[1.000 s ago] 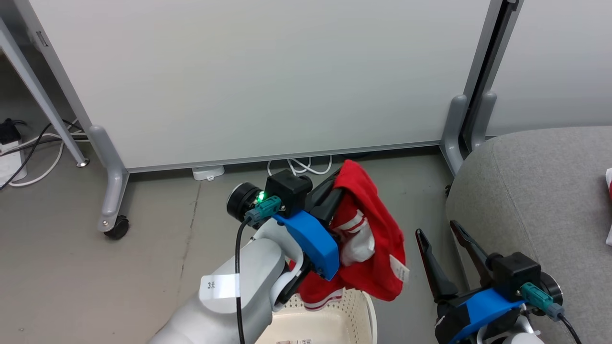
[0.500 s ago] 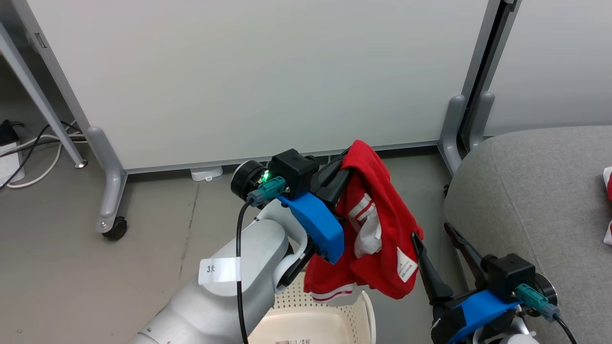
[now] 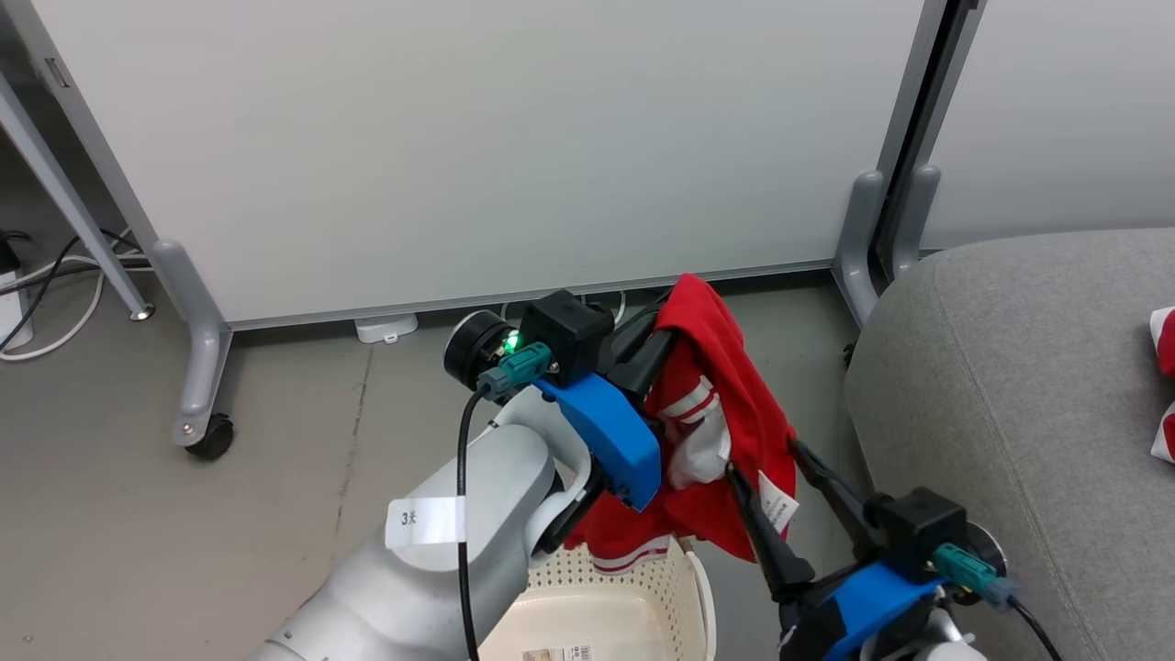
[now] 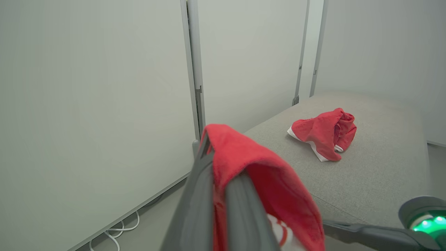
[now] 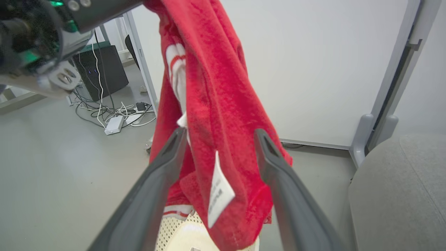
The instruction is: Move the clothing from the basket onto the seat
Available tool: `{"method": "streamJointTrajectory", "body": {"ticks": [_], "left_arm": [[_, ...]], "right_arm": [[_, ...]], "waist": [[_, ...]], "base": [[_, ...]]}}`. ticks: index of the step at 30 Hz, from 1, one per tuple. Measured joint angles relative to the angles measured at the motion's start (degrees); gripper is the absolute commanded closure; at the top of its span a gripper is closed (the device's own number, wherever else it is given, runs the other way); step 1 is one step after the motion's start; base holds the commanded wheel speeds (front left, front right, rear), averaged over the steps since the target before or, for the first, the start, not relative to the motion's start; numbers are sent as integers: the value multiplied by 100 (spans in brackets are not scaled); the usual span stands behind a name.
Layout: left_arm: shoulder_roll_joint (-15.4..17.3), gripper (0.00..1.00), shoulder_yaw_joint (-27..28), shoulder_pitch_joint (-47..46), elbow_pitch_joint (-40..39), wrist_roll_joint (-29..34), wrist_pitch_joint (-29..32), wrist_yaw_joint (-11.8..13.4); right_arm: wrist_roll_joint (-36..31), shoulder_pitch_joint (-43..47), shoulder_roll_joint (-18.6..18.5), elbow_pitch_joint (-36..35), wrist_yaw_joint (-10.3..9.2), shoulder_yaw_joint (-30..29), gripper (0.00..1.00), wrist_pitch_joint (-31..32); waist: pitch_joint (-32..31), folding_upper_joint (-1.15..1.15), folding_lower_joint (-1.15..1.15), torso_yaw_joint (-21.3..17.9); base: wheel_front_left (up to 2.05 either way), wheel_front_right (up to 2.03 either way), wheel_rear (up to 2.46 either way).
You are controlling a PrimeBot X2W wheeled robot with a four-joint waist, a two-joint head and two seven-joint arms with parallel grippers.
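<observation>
Red fabric is what the left end effector [image 3: 659, 341] has its two fingers clamped on: the top fold of one garment [image 3: 725, 386], lifted clear above the floor. From that pinch the cloth drapes straight down, so its long axis runs vertically. Its lower hem hangs over the far right corner of the basket [image 3: 643, 588]; whether the hem touches the rim cannot be told.

The right end effector [image 3: 762, 457] has its fingers spread wide and holds nothing. It points up at the lower right edge of the hanging cloth. In the right wrist view the garment's lower half and its white label [image 5: 219, 190] sit between the two fingers, though contact cannot be judged.

The seat [image 3: 1010, 367] lies to the robot's right of the garment, just beyond the right end effector, with its near left edge close to that arm. The right arm is therefore nearer the seat, while the left arm carries the load. The coming move looks like the right end effector closing on the hanging cloth.

The garment is bright red and soft, bunched in loose folds, with white stripes and a white panel showing near the grip. A second garment [image 4: 324, 134] of the same kind lies crumpled further along the seat, well apart from the first.
</observation>
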Motion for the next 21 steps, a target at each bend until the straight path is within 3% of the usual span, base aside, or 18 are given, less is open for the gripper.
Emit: {"method": "streamJointTrajectory", "body": {"ticks": [21], "left_arm": [[-1,100,-343,-1,-91,-193,0,0]], "right_arm": [[393,-1613,4,2162,1,914,0,-124]], "waist": [[-30,0,0,0]], "base": [[0,0,0]]}}
